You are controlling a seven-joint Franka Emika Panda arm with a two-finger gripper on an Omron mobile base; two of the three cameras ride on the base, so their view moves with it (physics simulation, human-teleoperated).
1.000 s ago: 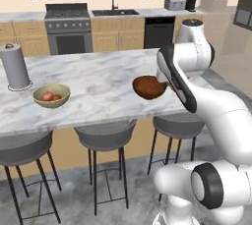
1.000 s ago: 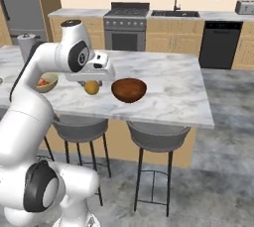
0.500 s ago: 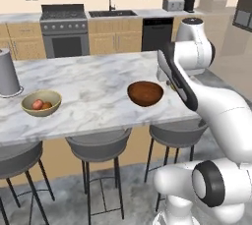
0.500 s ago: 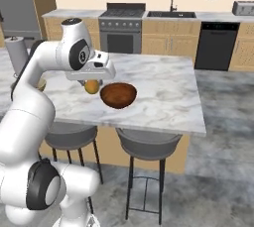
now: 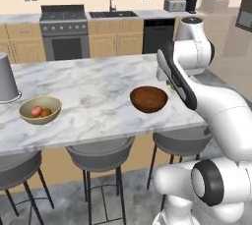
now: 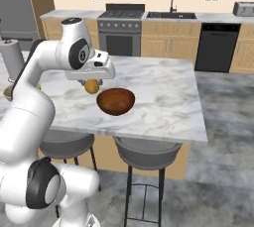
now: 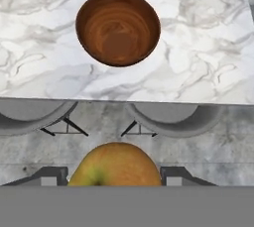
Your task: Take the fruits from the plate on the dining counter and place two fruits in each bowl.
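My gripper (image 6: 91, 82) is shut on a yellow-green round fruit (image 6: 91, 86), held in the air just short of the dining counter's near edge, with the dark reddish-brown bowl (image 6: 115, 101) ahead. In the hand view the fruit (image 7: 115, 164) sits between the fingertips (image 7: 47, 176), and the brown bowl (image 7: 118, 28) lies ahead, empty. In the left base view the brown bowl (image 5: 149, 98) is near the arm, and the tan-yellow bowl (image 5: 39, 109) at the left holds a red fruit (image 5: 36, 111) and an orange fruit (image 5: 46, 112). The plate is out of view.
A grey cylinder (image 5: 7, 76) stands on the counter's far left. Grey stools (image 5: 98, 153) (image 5: 179, 140) are tucked under the near edge of the counter. A stove, sink and dishwasher line the back wall.
Both base views have shifted, so the cameras moved. The held fruit now hangs closer to the brown bowl. The grip on the fruit is unchanged.
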